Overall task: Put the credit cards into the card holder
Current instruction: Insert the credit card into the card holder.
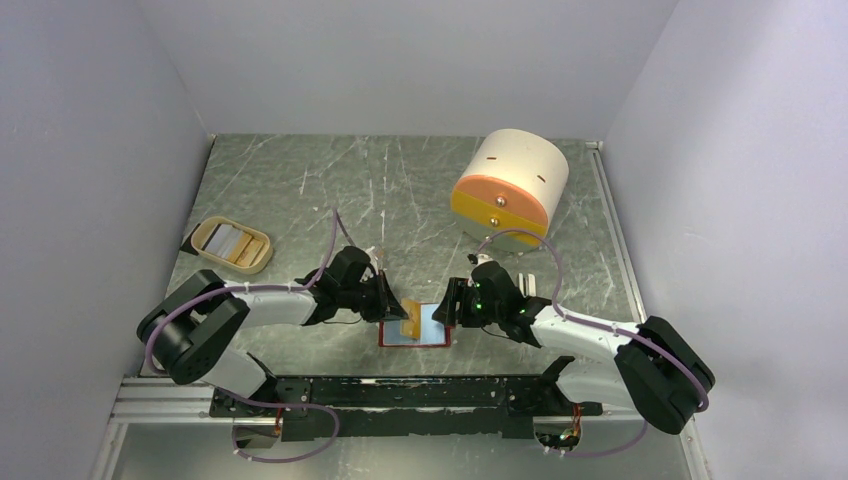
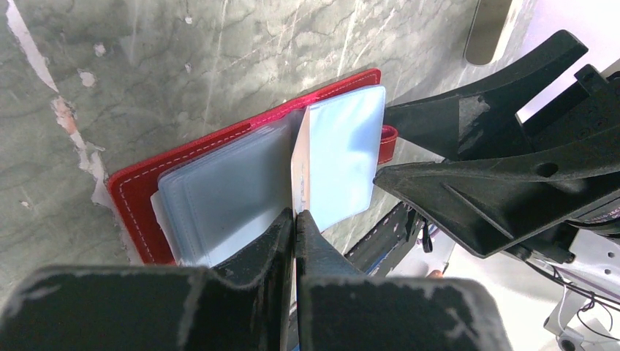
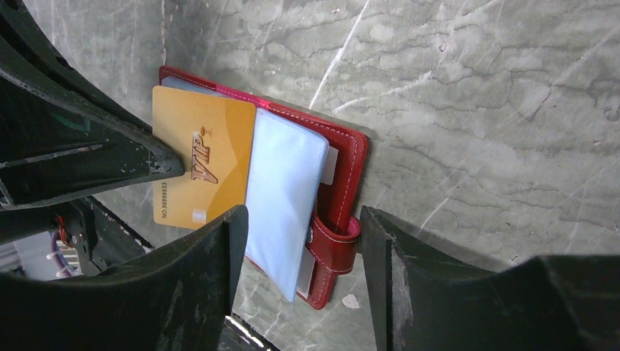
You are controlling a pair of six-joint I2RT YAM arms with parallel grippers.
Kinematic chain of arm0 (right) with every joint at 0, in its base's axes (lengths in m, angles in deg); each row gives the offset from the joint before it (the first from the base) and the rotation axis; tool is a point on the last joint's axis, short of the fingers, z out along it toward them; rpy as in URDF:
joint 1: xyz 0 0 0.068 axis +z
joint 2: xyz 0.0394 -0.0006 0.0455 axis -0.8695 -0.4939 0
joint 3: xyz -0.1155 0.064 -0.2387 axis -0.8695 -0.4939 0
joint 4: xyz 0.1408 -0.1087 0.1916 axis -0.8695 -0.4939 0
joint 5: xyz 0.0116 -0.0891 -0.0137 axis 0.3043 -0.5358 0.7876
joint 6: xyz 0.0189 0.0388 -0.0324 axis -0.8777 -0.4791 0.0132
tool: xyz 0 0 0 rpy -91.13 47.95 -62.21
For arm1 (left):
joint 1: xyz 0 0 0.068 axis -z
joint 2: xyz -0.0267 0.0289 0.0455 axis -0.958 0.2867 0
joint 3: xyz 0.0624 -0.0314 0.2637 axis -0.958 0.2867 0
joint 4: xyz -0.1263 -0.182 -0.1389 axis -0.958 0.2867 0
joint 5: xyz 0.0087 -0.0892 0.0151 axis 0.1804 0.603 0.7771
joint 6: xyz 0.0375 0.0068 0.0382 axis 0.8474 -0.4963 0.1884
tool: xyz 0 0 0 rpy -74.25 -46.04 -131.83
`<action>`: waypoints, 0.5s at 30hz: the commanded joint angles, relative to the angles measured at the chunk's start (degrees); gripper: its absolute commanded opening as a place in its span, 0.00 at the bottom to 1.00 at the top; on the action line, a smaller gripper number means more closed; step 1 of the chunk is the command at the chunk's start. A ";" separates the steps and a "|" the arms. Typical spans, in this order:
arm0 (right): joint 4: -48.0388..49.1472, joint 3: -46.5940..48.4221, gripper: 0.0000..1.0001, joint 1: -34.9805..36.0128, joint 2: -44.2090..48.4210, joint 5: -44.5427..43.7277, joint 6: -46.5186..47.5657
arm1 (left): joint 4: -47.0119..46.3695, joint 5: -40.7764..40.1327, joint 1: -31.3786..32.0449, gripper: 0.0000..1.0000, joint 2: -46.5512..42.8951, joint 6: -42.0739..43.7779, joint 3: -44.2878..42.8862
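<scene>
The red card holder [image 1: 430,328] lies open on the table between the arms, pale blue pockets up. My left gripper [image 2: 295,213] is shut on a gold VIP credit card [image 3: 201,161], which stands on edge over the holder's middle, its lower edge among the blue pockets [image 2: 234,197]. My right gripper [image 3: 303,219] is open. Its fingers straddle the holder's right half, with a blue pocket page [image 3: 285,190] and the snap tab [image 3: 333,245] between them; the tab touches the right finger. More cards [image 1: 228,240] lie in the beige tray.
The beige oval tray [image 1: 258,266] sits at the left of the table. A big cream-and-orange cylinder [image 1: 510,182] stands at the back right. The table's near edge and the black base rail [image 1: 420,392] are just on the near side of the holder.
</scene>
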 commanded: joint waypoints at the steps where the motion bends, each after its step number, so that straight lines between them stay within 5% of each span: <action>1: -2.04 -0.75 0.61 0.17 -0.05 -0.27 0.03 | 1.39 1.03 0.51 0.09 0.22 1.34 0.20; 15: -1.32 -1.14 0.61 0.13 0.05 -0.01 -0.36 | 3.62 -0.79 0.56 0.09 -0.60 1.15 0.72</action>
